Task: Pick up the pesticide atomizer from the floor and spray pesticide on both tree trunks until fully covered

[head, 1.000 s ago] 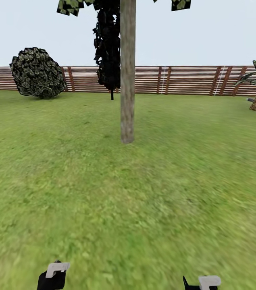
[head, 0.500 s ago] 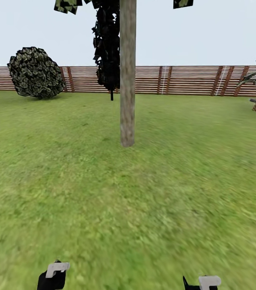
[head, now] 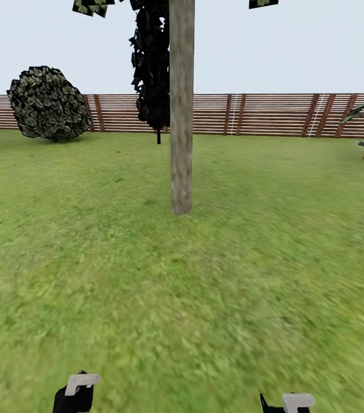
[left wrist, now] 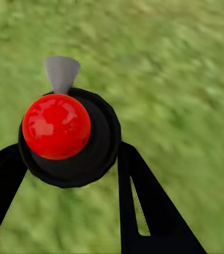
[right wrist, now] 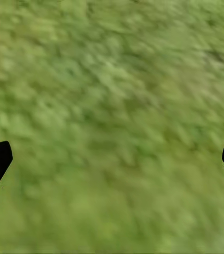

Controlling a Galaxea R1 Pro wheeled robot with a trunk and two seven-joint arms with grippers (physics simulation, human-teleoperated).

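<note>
Our left gripper (left wrist: 72, 174) clamped the atomizer (left wrist: 64, 132) over the lawn (head: 262, 275). Dead ahead stood the trunk (head: 181, 115), well apart; spraying from there would likely fall short. Our right gripper (right wrist: 112, 159) hung wide, empty.
</note>
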